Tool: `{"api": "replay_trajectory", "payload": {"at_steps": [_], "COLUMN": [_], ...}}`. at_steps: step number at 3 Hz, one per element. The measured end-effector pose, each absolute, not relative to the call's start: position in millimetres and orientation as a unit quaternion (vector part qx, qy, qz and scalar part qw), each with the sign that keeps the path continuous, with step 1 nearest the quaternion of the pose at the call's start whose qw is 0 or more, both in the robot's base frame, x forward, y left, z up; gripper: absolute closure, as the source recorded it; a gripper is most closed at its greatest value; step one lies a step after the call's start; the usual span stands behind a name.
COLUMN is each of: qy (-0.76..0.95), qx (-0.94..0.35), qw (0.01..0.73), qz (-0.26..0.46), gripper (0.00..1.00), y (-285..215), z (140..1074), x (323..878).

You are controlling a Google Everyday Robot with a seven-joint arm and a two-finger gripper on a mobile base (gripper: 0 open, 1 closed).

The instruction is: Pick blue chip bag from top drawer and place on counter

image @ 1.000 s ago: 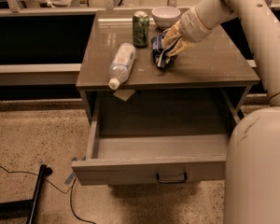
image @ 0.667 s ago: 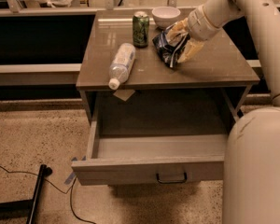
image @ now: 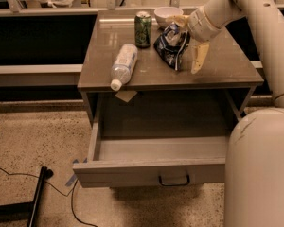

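Partly, the arm's wrist hides the far edge of the blue chip bag (image: 169, 46), and the robot's pale body (image: 260, 169) covers the right end of the top drawer (image: 146, 171). The gripper (image: 185, 45) hangs over the bag with its fingers spread wide, one at the bag's 3 o'clock and the other near its 12 o'clock. It grips nothing, though I cannot tell whether a finger touches the foil.

The bag lies crumpled near the middle of the counter (image: 217, 65), a glossy grey-brown top. The drawer below stands pulled out, nothing visible in it, above a speckled floor (image: 33, 136) crossed by a black cable (image: 73, 207).

One green can (image: 143, 29) stands at the bag's 10 o'clock, one white bowl (image: 167, 15) at 12 o'clock, and one clear water bottle (image: 123, 64) lies at 8 o'clock.
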State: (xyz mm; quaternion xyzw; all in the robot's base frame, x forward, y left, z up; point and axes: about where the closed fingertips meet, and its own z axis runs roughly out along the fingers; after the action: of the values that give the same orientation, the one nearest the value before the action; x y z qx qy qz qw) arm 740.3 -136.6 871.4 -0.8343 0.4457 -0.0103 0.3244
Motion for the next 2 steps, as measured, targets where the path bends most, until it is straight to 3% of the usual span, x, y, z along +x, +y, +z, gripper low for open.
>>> {"api": "replay_trajectory", "payload": {"at_steps": [2], "qy": [0.432], "qx": [-0.831], "qw": [0.348], "qz": [-0.042], "gripper": [0.00], "y": [-163.0], "z": [917.3], "x": [723.9]}}
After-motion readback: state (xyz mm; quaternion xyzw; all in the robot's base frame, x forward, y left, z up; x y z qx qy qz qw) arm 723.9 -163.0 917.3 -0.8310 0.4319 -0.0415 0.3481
